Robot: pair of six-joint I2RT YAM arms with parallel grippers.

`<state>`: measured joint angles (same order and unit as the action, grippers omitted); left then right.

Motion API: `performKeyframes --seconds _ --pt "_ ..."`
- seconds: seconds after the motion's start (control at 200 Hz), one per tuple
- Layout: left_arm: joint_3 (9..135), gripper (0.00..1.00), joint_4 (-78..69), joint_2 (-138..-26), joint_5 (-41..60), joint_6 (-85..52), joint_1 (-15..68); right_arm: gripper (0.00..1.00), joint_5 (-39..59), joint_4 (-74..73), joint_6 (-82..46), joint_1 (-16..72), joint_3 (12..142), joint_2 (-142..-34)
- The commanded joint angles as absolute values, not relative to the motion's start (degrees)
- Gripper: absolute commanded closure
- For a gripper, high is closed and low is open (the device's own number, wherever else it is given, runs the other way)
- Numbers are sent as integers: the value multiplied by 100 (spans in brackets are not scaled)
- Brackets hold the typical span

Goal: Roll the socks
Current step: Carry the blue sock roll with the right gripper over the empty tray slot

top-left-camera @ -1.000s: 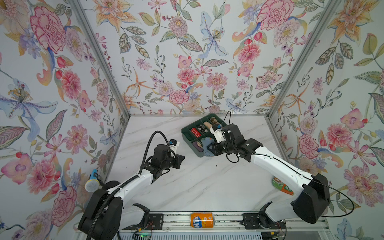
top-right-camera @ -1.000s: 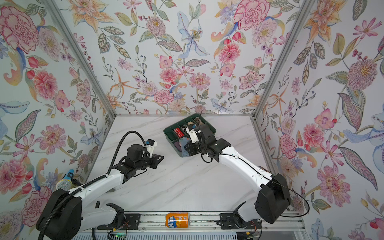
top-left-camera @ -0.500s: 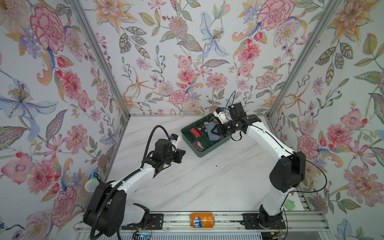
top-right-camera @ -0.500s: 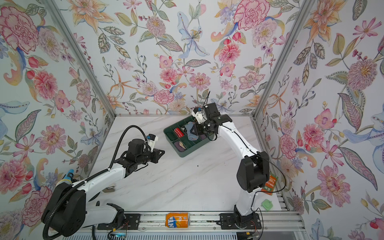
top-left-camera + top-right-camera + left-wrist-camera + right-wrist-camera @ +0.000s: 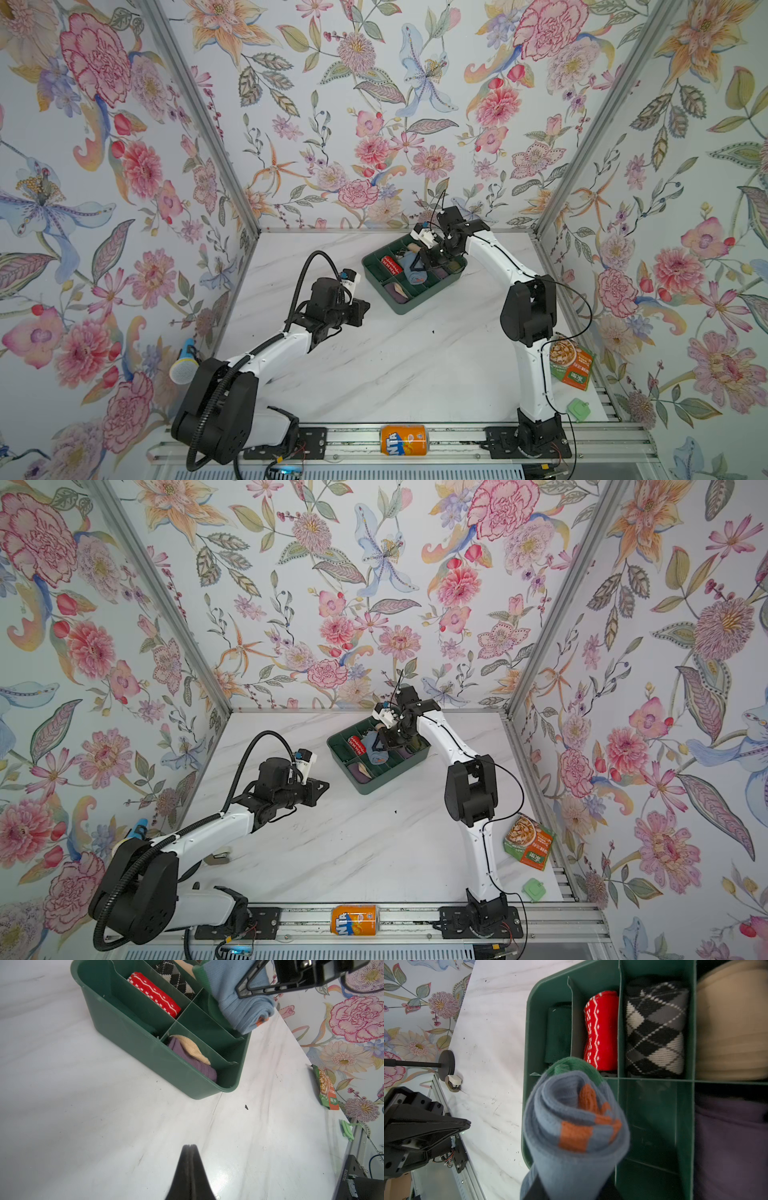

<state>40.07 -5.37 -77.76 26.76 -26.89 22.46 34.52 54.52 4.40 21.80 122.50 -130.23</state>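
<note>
Over the green tray (image 5: 434, 291) (at its middle compartments) the right gripper (image 5: 422, 264) grasps the socks (image 5: 575, 1126). They are a grey-blue roll with orange stripes, and the fabric keeps the jaws slightly apart. Beside the tray, above the marble table (image 5: 83, 1126), the left gripper (image 5: 189, 1147) hangs clenched and empty.

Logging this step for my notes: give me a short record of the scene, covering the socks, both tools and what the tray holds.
socks: rolled, grey-blue with orange stripes, held over the green tray
right tool: shut on the socks
left tool: shut, empty, above the table, short of the tray
tray contents: red patterned roll, argyle roll, beige roll, purple and beige roll, dark green roll
compartment below socks: looks empty
stage: roll made, not yet released
</note>
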Motion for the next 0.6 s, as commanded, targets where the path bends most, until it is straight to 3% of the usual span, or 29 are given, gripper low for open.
performKeyframes --seconds 0.0,0.595 --pt "4071 96 -555 -7866 2777 -2578 2149 100 3821 5852 624 2101 12533 -13238" --pt "3999 96 -616 -7898 2813 -2614 2137 100 4096 6390 735 2083 12996 -14121"
